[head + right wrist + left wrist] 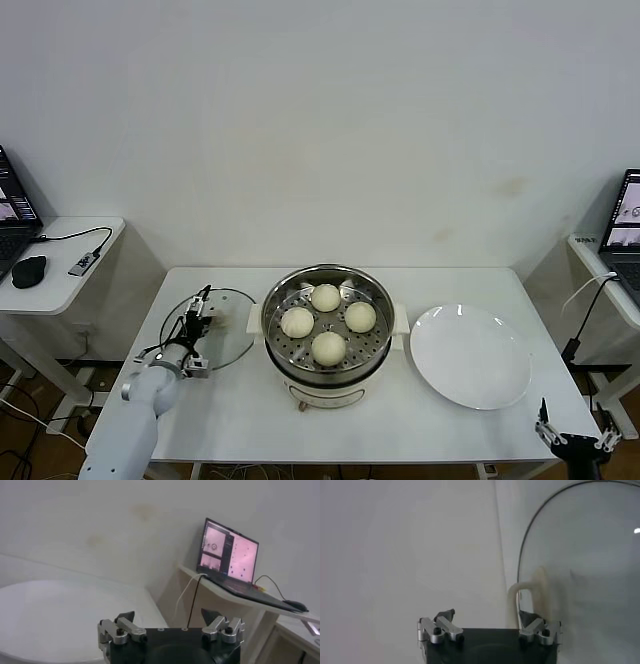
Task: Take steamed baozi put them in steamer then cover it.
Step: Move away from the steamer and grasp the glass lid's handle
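Left end effector (197, 322) sits low over the cover (212, 328), fingers spread wide, one to either side of the cream bar handle (526, 597); nothing pinched yet. I hold the opening straddling the handle because that bar is the only graspable part of a flat glass lid.

Cover lies flat on the bench (240, 420), just beside the steamer (328, 322) on my left, placed near so the carry is short.

All four steamed baozi (328, 347) rest on the perforated tray, spaced apart and below the rim, so the lid should seat. Loading judged done; covering remains.

White plate (470, 355) lies on the steamer's other side, bare.

Right end effector (575, 438) is parked off the bench's near right corner, fingers apart, clear of the work.
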`<state>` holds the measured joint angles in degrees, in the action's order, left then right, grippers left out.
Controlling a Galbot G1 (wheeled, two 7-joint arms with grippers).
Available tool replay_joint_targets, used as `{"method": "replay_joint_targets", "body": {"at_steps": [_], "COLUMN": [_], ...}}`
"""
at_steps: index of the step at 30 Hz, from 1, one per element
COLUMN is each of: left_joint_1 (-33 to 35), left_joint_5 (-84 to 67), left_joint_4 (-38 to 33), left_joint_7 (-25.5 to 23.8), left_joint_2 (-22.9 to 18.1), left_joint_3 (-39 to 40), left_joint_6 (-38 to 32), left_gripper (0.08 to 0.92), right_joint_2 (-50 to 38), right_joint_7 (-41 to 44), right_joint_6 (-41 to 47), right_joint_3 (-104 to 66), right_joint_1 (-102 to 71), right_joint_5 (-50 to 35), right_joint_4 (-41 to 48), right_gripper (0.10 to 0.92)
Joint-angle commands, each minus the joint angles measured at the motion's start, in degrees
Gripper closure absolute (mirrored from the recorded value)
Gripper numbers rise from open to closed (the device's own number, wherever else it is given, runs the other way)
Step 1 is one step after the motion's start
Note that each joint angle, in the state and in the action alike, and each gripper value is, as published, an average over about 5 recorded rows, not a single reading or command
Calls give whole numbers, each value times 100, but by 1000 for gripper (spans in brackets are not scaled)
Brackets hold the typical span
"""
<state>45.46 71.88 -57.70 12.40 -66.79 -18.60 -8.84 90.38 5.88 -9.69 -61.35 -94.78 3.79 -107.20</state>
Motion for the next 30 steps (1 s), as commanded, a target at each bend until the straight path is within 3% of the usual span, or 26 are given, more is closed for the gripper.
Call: {"method": "replay_joint_targets", "body": {"at_steps": [1,14,21,24,30], "left_joint_1": [-47,-12,276,583,1462], "left_joint_5": [40,-38,-33,-40,-386], "left_joint_4": [117,251,-210,-635,-1921], "left_joint_7": [-28,164,322,261,-98], "left_joint_2": [-35,-62,87,243,719], "left_joint_3": [16,-48,-313,-458,-895], "left_joint_6": [9,-1,51,162,554], "left_gripper": [249,629,824,863,863], "right_joint_2": [3,1,0,-3,-6], "right_joint_7": [2,19,46,58,68], "right_joint_6": [-3,-4,-13,-21,-26], "right_joint_3": [6,37,91,108,165], "right_joint_1": [-2,8,-13,-16,-29], "right_joint_5": [4,13,24,26,44], "right_joint_4": [5,14,-32,-44,-98], "right_gripper": [203,203,203,203,203]}}
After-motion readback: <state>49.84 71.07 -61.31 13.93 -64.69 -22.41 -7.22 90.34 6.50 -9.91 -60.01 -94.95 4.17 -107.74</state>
